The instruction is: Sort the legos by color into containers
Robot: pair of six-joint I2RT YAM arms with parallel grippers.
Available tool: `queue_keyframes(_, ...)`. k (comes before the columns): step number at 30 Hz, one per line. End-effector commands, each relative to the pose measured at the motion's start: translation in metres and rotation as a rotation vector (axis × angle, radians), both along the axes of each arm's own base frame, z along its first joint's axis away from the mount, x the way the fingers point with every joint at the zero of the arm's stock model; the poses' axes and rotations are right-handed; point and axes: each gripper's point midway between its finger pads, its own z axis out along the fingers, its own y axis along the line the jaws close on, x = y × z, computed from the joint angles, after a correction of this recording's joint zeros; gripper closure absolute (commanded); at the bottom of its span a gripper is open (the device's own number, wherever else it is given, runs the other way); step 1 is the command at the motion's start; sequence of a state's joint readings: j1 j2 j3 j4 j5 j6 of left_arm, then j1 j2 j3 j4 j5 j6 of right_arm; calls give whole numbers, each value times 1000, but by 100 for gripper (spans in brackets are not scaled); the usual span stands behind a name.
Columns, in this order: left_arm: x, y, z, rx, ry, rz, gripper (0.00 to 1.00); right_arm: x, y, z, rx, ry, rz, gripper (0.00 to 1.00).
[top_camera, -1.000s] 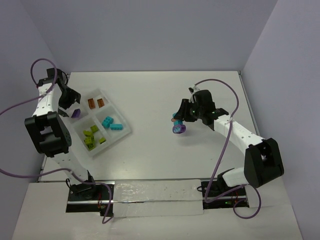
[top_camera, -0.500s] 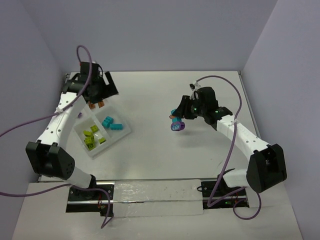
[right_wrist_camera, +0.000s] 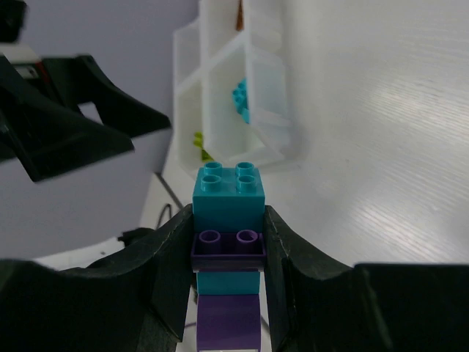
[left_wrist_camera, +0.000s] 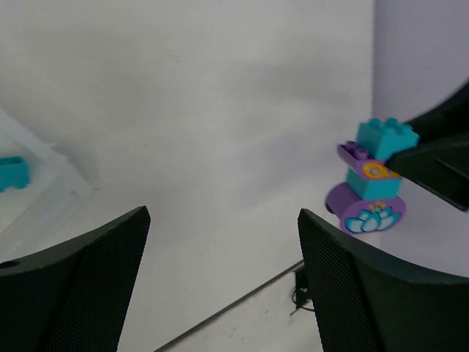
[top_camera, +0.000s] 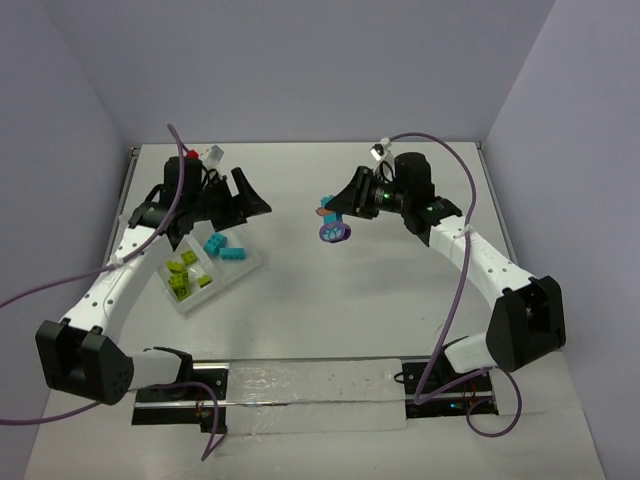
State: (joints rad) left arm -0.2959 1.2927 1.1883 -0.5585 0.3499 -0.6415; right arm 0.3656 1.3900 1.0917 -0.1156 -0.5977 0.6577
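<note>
My right gripper is shut on a snapped-together lego cluster and holds it above the table's middle. In the right wrist view the cluster sits between the fingers, with a turquoise brick on top, a purple plate, then turquoise and purple pieces below. My left gripper is open and empty, above the tray's far right corner, pointing at the cluster. The white tray holds turquoise bricks and lime green bricks. My left arm hides its far compartments.
The left arm's links and purple cable cross above the tray. The tray's near corner with a turquoise brick shows in the left wrist view. Walls close the table at the back and right.
My left arm has swung from the tray's far left, across it, to the right. My right gripper has carried the cluster to the left and farther back.
</note>
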Motion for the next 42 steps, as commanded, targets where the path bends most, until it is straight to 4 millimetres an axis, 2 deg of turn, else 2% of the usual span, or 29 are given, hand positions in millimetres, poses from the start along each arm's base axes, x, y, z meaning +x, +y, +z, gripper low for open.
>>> queue_keyframes(1,-17,-39,45,-227,-126,-117,11,7,18,55,237,-66,17,100)
queue_keyframes(5,-29,-52,50,-278,-143,-148,10,9,25,64,293,-60,11,100)
queue_keyframes(13,-48,-74,61,-391,-174,-244,9,5,35,67,330,-43,24,100)
queue_keyframes(23,-56,-93,72,-474,-208,-338,11,3,43,68,377,-19,54,100)
queue_keyframes(33,-54,-111,69,-542,-186,-385,13,6,49,74,420,3,82,100)
queue_keyframes(42,-43,-117,62,-532,-174,-371,17,7,53,79,456,9,109,100)
